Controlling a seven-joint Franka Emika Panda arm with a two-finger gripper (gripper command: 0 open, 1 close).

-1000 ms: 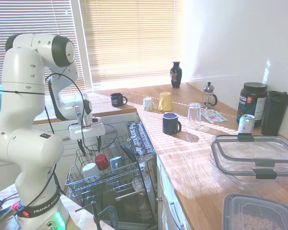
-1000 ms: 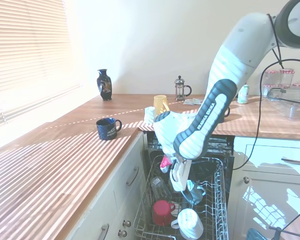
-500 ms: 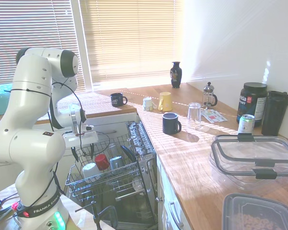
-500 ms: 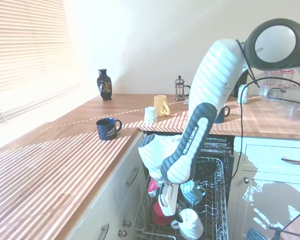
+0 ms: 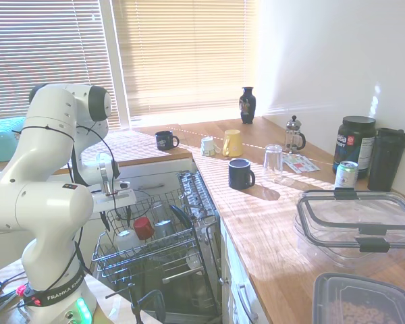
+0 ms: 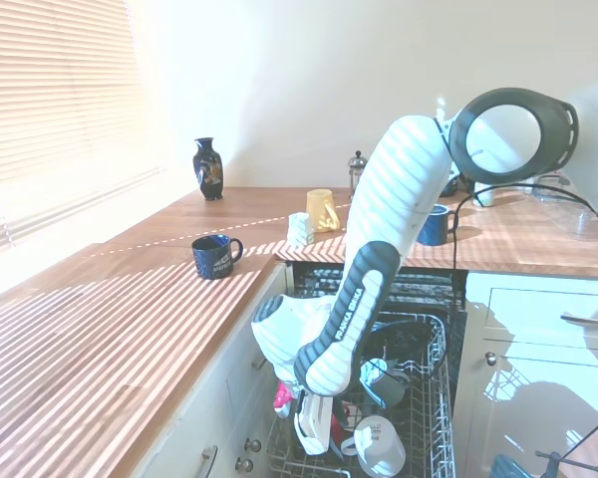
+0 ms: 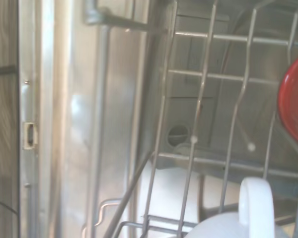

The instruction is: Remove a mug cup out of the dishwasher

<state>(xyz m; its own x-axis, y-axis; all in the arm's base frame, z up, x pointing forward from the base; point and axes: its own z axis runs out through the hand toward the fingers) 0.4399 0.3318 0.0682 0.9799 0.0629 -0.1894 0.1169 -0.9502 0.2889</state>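
Observation:
The dishwasher stands open with its grey wire rack pulled out; the rack also shows from the other side. A white mug cup sits in the rack's near corner, beside a red cup. My gripper hangs low over the rack's edge, just above and beside the mug cup, with its fingers apart and nothing held. In the second exterior view the mug cup lies right of my gripper. The wrist view shows the mug cup's handle, the red cup and rack wires.
On the worktop stand a navy mug, a yellow mug, a small white mug, another navy mug, a glass, a French press and a vase. A glass stands in the rack's middle. Plastic containers sit front right.
The arm has swung down and toward the rack's outer edge. My gripper has dropped from above the rack to just over the white mug cup, still open.

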